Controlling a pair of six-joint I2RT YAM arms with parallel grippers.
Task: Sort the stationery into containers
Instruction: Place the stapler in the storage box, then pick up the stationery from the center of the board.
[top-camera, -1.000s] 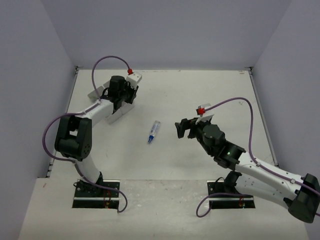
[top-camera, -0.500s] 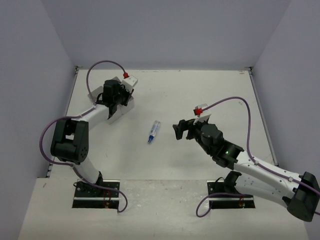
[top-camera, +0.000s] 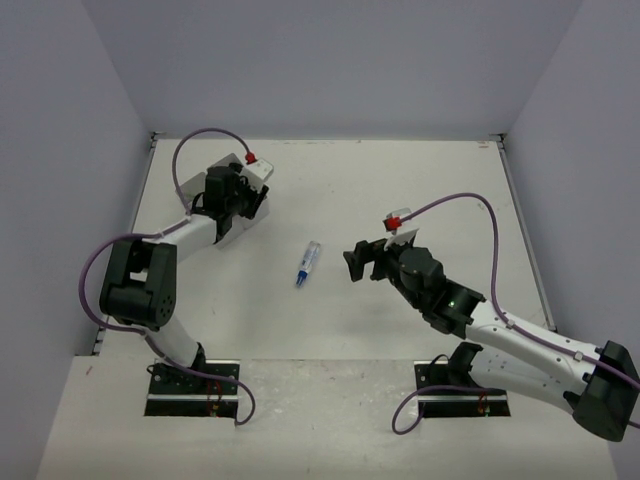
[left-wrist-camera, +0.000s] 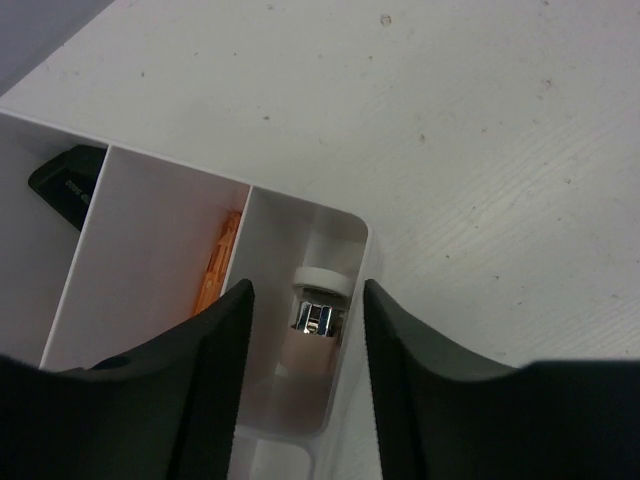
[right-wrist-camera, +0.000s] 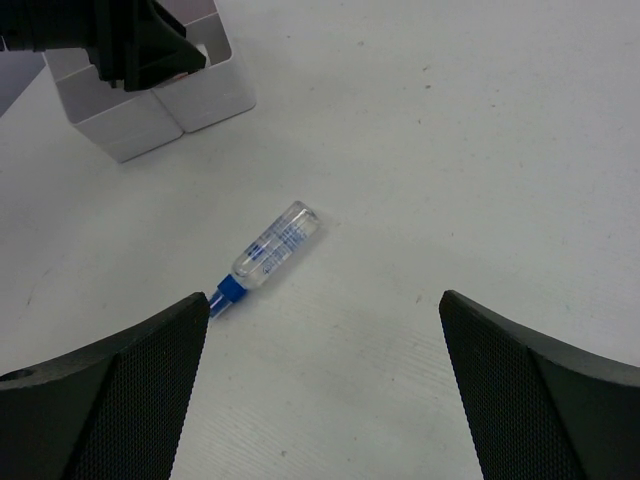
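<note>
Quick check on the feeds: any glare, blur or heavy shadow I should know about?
Top external: even soft light, the blue-capped tube casts barely any shadow. Left wrist: the left gripper looks dark and soft-edged up close, the tray is sharp, one glint on the metal piece inside it. Right wrist: tube crisp, no glare.

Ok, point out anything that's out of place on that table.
One thing: a small clear bottle with a blue cap lies on its side near the middle of the table, well apart from the divided tray. The open right claw faces it. Nothing looks spilled or damaged.
</note>
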